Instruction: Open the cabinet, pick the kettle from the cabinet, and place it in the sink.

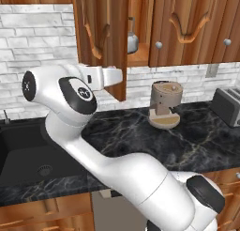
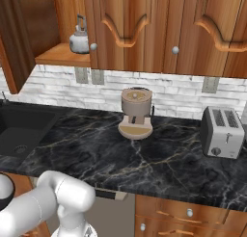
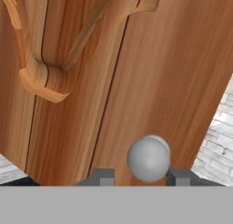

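The cabinet's left door (image 1: 105, 37) stands swung out wide; in the hand view its wood (image 3: 150, 73) is close ahead. My gripper (image 3: 143, 175) is at that door's round silver knob (image 3: 148, 158), which sits between the two fingertips; the jaws are drawn in around it. In the left base view the gripper (image 1: 117, 77) meets the door's lower edge. The silver kettle (image 1: 132, 40) (image 2: 79, 40) stands upright on the shelf in the open compartment. The black sink (image 1: 23, 155) (image 2: 19, 127) lies low at the left, below the open door.
A tan coffee machine (image 1: 165, 104) (image 2: 136, 113) stands on the dark marble counter (image 1: 187, 141) under the shut cabinet doors. A silver toaster (image 1: 227, 105) (image 2: 222, 132) sits at the right. The open door juts out over the counter beside the sink.
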